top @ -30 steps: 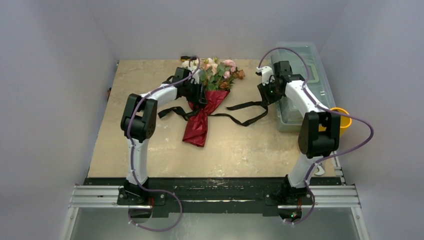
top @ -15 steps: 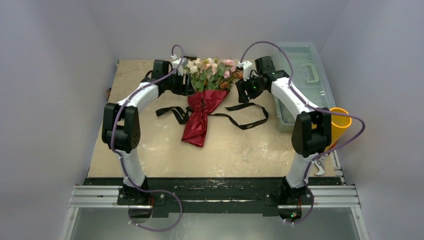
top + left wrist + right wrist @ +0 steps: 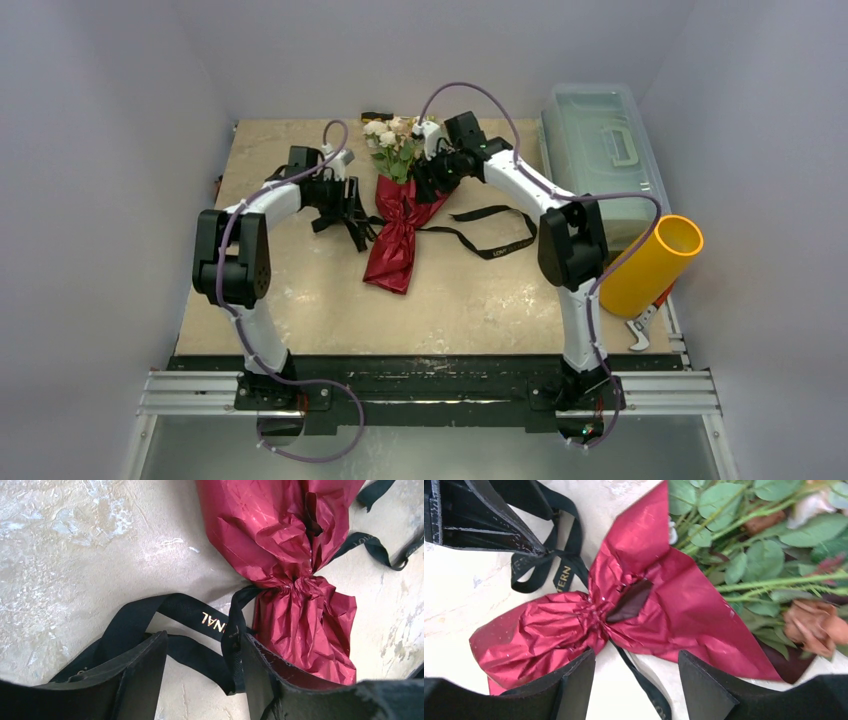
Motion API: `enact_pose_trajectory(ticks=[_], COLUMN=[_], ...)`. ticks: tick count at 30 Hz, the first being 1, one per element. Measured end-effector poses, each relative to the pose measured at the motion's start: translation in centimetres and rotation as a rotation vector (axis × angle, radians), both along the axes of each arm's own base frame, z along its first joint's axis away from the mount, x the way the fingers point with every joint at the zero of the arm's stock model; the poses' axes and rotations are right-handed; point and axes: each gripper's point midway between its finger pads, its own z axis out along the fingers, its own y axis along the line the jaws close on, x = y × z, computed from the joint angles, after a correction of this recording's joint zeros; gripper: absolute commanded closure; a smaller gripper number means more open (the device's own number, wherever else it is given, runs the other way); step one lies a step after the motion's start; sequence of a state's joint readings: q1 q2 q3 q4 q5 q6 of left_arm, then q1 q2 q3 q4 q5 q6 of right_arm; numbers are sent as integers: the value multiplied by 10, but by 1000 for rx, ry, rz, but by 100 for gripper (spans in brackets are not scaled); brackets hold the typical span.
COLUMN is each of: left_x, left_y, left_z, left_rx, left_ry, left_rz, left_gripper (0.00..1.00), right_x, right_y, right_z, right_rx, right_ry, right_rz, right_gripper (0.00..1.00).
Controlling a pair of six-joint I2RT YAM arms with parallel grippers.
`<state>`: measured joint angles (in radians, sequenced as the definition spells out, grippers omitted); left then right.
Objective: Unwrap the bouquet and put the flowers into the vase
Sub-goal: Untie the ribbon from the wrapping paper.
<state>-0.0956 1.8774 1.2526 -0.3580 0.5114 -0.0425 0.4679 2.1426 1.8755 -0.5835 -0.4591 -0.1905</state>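
Hovering wide and empty, the left claw (image 3: pixel 202 647) has the black ribbon (image 3: pixel 185 611) just below it, while the right claw (image 3: pixel 636 659), also wide, hangs above the bouquet (image 3: pixel 684 610).

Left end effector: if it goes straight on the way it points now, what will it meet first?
Probably the ribbon lying just ahead of the left end effector; the paper lies beyond. Depth is unclear.
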Motion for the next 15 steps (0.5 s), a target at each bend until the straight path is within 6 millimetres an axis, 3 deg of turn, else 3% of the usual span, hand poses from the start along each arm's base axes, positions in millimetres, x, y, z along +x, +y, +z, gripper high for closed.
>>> enact_pose_trajectory(ticks=[8,15], left_x=[-3,-7], left_y=[-9,-19], left_z=[6,8], left_rx=[-69,-92], left_ry=[11,19], left_rz=[-24,-44], left_gripper=[46,48], right_x=[-7,2], right_y=[45,62], right_z=[-9,-23], right_rx=[18,-28], right_ry=[-25,-82], right_rz=[64,47], right_gripper=[32,31])
